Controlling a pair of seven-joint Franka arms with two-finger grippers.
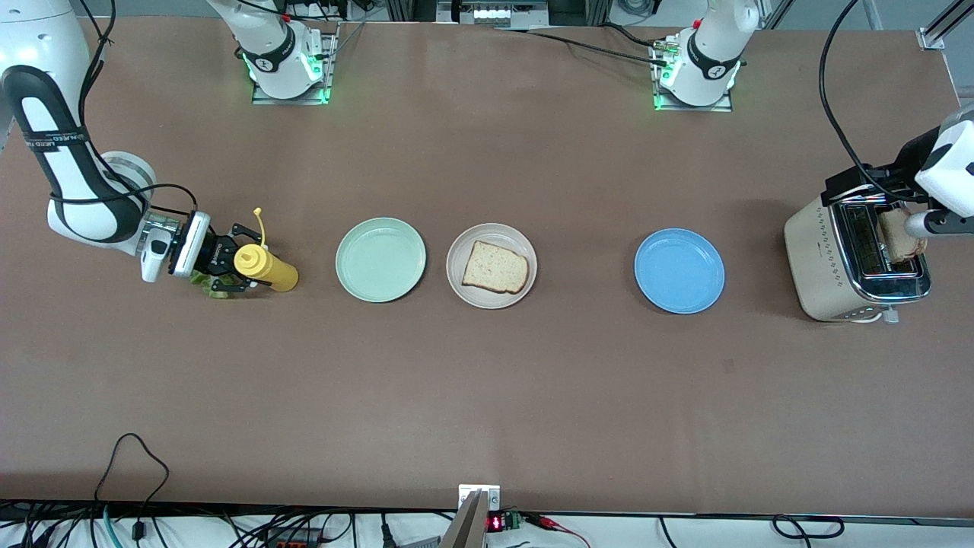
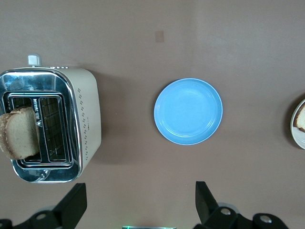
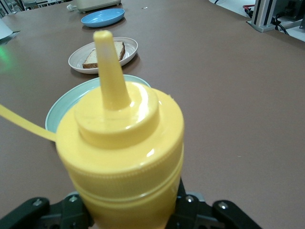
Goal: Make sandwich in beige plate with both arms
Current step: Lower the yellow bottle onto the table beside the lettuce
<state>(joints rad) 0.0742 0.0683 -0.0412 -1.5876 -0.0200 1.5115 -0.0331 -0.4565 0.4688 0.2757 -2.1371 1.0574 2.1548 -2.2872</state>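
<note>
- Table (image 1: pixel 487 396) is brown, seen from the front camera; three plates sit in a row across mid-frame.
- Beige plate (image 1: pixel 491 266) at centre of frame holds one bread slice (image 1: pixel 494 267); no lettuce on it, no second slice on it.
- Mint green plate (image 1: pixel 380 259) sits just beside the beige plate toward the right arm's end; blue plate (image 1: pixel 679 271) sits well apart toward the left arm's end. Both plates bare.
- Right gripper (image 1: pixel 237 268) at mid-left of frame, low at the table, jaws around a yellow squeeze bottle (image 1: pixel 266 268) standing upright; bottle nozzle fills the right wrist view. How firmly the jaws press the bottle: cannot tell.
- Green lettuce leaf (image 1: pixel 213 286) lies on the table under the right gripper, mostly hidden.
- Toaster (image 1: pixel 852 262), cream and chrome, at the right edge of frame, near the blue plate.
- Second bread slice (image 1: pixel 902 236) stands up out of a toaster slot.
- Left gripper (image 2: pixel 138 202) hangs over the table between toaster and blue plate, jaws wide open, holding nothing; black fingers (image 2: pixel 74 202) show at the bottom of the left wrist view.
</note>
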